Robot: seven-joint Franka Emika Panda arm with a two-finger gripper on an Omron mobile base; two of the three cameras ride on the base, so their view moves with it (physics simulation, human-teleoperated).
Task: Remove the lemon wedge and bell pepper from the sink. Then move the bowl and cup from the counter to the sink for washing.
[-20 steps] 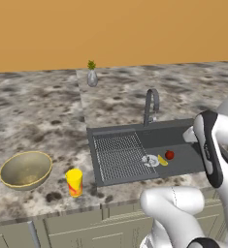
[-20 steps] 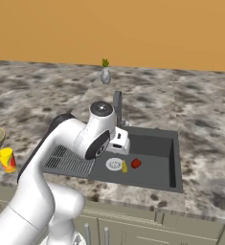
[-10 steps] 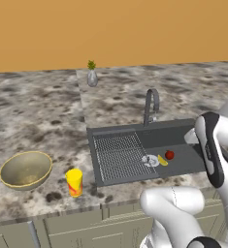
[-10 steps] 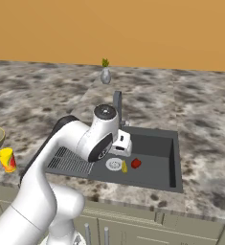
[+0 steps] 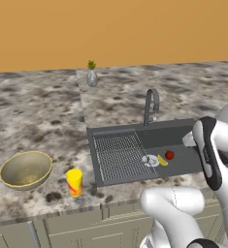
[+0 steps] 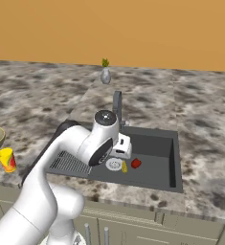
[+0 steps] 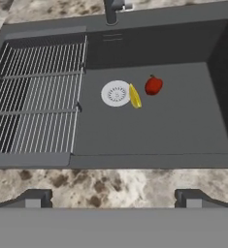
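Observation:
The lemon wedge [image 7: 134, 96] lies on the floor of the dark grey sink [image 7: 178, 128], right beside the round drain. The dark-red bell pepper [image 7: 153, 85] rests just to its right, a small gap between them. My gripper [image 7: 113, 199] is open wide with nothing between the fingers, and hovers above the sink's front edge, well clear of both. From the base, the wedge [image 5: 162, 160] and pepper [image 5: 170, 155] show in the basin below the hand [image 6: 122, 149]. On the counter to the left stand the olive-gold bowl [image 5: 25, 168] and the yellow cup [image 5: 74, 182].
A ribbed drainboard grid [image 7: 38, 97] takes up the sink's left half. The grey arched faucet [image 5: 152, 104] rises behind the basin. A grey vase with a green plant [image 5: 91, 77] stands at the back of the speckled counter. Cabinet fronts run below the counter edge.
The arm has eased slightly lower over the sink. The jaws have stayed open, and the wedge, pepper, bowl and cup have not moved.

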